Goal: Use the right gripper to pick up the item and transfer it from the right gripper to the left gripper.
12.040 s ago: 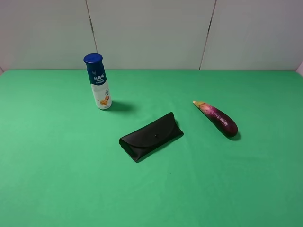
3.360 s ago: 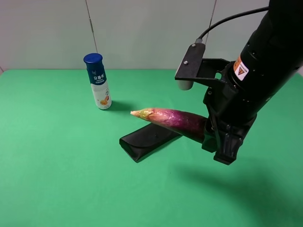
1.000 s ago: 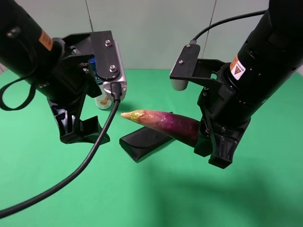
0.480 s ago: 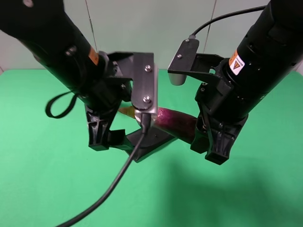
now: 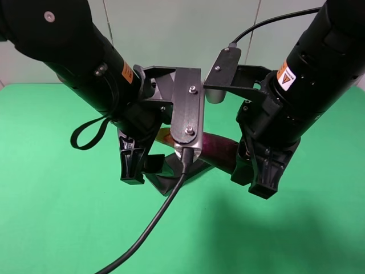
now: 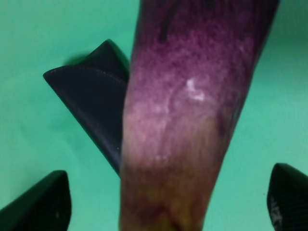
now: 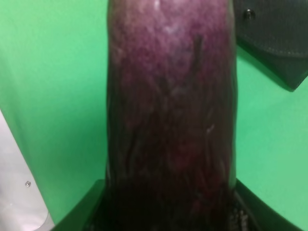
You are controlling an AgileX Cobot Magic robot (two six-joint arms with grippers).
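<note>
A black case lies on the green table, and only parts of it show in the high view. In the left wrist view the case shows a pointed end and a folded edge; in the right wrist view it shows a corner with a small stud. A pale panelled wall stands behind

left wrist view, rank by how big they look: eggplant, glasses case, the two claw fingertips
1. eggplant: fills the middle of the frame, but it is close to the camera.
2. glasses case: partly hidden behind the eggplant.
3. claw fingertips: both cut by the frame edge; they look alike, so no order between them.
</note>
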